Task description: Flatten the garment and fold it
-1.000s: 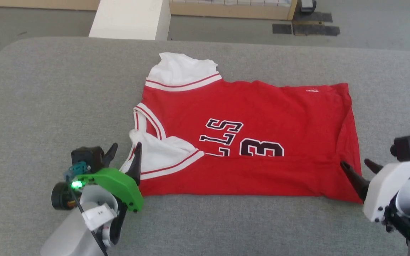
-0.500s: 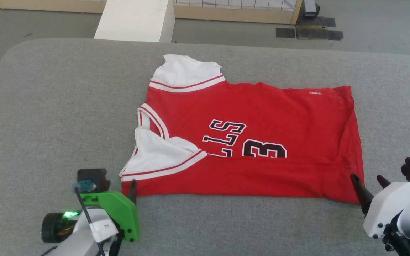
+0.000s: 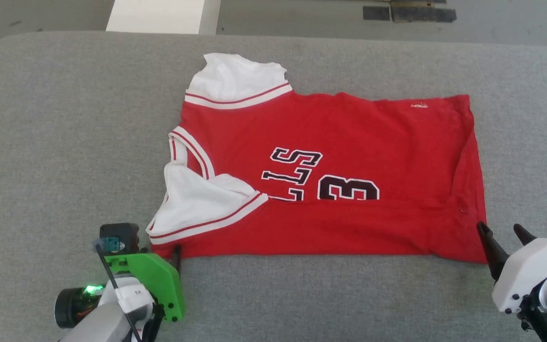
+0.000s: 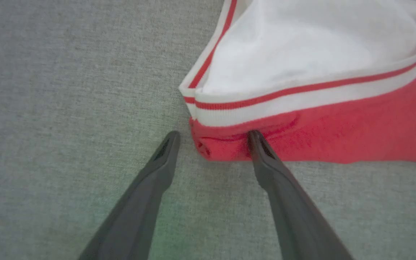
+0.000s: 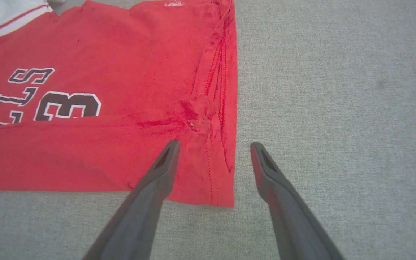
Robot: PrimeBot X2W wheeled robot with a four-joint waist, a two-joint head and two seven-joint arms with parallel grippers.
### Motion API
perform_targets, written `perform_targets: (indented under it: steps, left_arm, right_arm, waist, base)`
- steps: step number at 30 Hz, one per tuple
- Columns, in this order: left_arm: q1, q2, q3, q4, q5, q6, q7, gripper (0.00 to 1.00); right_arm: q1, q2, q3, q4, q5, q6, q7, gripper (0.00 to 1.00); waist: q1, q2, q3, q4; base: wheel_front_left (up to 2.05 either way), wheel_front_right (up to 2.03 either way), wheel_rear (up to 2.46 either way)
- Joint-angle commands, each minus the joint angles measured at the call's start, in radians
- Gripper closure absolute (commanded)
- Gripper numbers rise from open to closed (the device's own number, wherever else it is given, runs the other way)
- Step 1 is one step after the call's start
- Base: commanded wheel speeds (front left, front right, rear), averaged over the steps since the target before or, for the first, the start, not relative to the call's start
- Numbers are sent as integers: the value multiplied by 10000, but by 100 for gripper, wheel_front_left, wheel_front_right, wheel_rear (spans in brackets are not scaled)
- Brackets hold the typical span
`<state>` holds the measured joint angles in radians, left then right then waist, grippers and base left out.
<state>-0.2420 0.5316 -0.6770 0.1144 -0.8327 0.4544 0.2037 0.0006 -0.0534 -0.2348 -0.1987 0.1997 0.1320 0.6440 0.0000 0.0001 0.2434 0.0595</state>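
The garment point(image 3: 349, 142), a red jersey with black lettering and a "3", lies spread on the grey padded table point(image 3: 55, 142). Its near long edge is folded up over the lettering. One white sleeve point(image 3: 235, 76) points away and the other white sleeve point(image 3: 193, 204) lies across the near left part. My left gripper point(image 3: 166, 249) stands open at the near left corner point(image 4: 226, 148), its right fingertip point(image 4: 255, 139) touching the red fold. My right gripper point(image 3: 499, 228) is open over the near right hem corner point(image 5: 219, 173), one finger over cloth, one over bare table.
Beyond the table's far edge stands a white block point(image 3: 159, 16), with dark patches on the floor point(image 3: 409, 12) further right. Bare grey table lies on all sides of the garment, widest at the left.
My left gripper has drawn back from the white sleeve to the near left corner. My right gripper has slid slightly back and right. The camera has shifted too.
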Motion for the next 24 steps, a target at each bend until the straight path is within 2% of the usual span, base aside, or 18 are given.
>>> perform_targets:
  steps: [1,4,5,6,8,11,17,24]
  left_arm:
    - [7,-98,-40,279,-115,-99,77,0]
    - [-25,-216,-79,627,-248,-338,81,0]
    - [-50,-270,-113,757,-287,-483,55,71]
    - [-67,-303,-173,834,-310,-645,49,100]
    - [-65,-362,-251,962,-386,-953,8,100]
    - [-57,-376,-219,977,-324,-1097,-330,100]
    - [-19,-246,-140,186,-3,-964,-906,100]
    - [-40,-107,-162,-681,170,-774,-922,100]
  right_arm:
    - [-99,27,-28,-99,-64,-13,49,0]
    - [-146,28,-50,-150,-88,-13,56,0]
    - [-168,29,-40,-146,-113,-13,63,0]
    - [-187,29,-20,-125,-133,-13,70,0]
    - [-228,30,23,-41,-186,-13,79,0]
    - [-317,30,22,257,-373,-13,84,0]
    - [-660,31,-291,1397,-549,-13,336,0]
    - [-1156,31,-303,2760,-403,-13,577,0]
  waist:
    - [0,-1,174,-59]
    - [0,-1,259,-41]
    - [0,-1,272,-30]
    - [0,-1,269,-21]
    - [0,-1,211,9]
    - [0,-1,51,86]
    - [0,-1,-115,309]
    - [0,-1,101,522]
  base:
    - [0,0,0]
    - [0,0,0]
    - [0,0,0]
    - [0,0,0]
    - [0,0,0]
    - [0,0,0]
    - [0,0,0]
    - [0,0,0]
